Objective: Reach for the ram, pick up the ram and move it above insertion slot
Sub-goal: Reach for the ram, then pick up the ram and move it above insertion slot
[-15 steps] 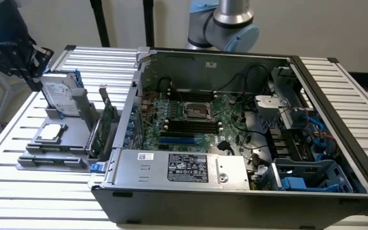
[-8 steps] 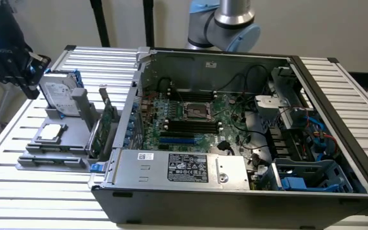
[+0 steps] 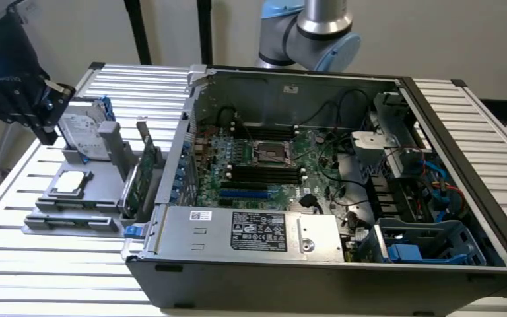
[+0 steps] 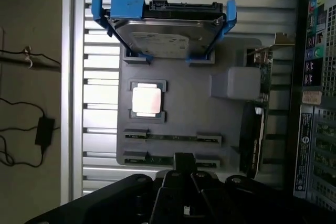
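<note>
**Thin target, close neighbours**

Exterior view: the gripper (image 3: 26,109) hangs high by the left side of the grey fixture (image 3: 95,188), to the left of the hard drive (image 3: 82,129). It is well apart from the open computer case (image 3: 324,277) and the motherboard's black slots (image 3: 263,173). The jaws are together.

Wrist view: the ram (image 4: 170,136) stands edge-up between 2 grey brackets on the fixture, not yet lifted. A second stick (image 4: 157,157) lies just beside it, partly behind the gripper body. The CPU (image 4: 146,99) sits near, and the expansion card (image 4: 254,129) stands close to one end.

The edge is narrow, so a small sideways error could land a jaw on a bracket or on the second stick. A skewed grasp could lever the ram against its brackets — or clip the card.
</note>
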`<move>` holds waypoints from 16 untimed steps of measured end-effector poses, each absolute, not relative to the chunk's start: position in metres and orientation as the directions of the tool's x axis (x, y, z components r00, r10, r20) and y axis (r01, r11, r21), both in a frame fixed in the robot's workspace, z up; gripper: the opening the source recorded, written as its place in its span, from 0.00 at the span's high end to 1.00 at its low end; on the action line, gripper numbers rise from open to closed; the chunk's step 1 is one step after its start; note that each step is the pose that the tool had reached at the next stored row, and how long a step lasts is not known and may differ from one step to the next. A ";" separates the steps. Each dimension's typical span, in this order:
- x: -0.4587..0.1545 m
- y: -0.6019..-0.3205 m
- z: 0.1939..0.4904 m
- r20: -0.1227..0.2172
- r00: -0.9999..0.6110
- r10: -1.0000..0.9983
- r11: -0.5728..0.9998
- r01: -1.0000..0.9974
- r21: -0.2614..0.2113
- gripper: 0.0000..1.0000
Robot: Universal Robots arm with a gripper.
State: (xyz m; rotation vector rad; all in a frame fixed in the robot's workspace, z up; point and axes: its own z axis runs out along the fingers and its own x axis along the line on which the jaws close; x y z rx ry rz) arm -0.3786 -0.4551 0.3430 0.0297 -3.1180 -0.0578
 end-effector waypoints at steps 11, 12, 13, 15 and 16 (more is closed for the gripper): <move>-0.376 -0.474 0.341 0.023 -0.999 -0.022 0.999 -0.022 0.028 0.89; -0.376 -0.474 0.341 0.023 -0.999 -0.022 0.999 -0.022 0.028 0.89; -0.376 -0.474 0.341 0.023 -0.999 -0.022 0.999 -0.022 0.028 0.89; -0.376 -0.474 0.341 0.023 -0.999 -0.022 0.999 -0.022 0.028 0.89; -0.376 -0.474 0.341 0.023 -0.999 -0.022 0.999 -0.022 0.028 0.89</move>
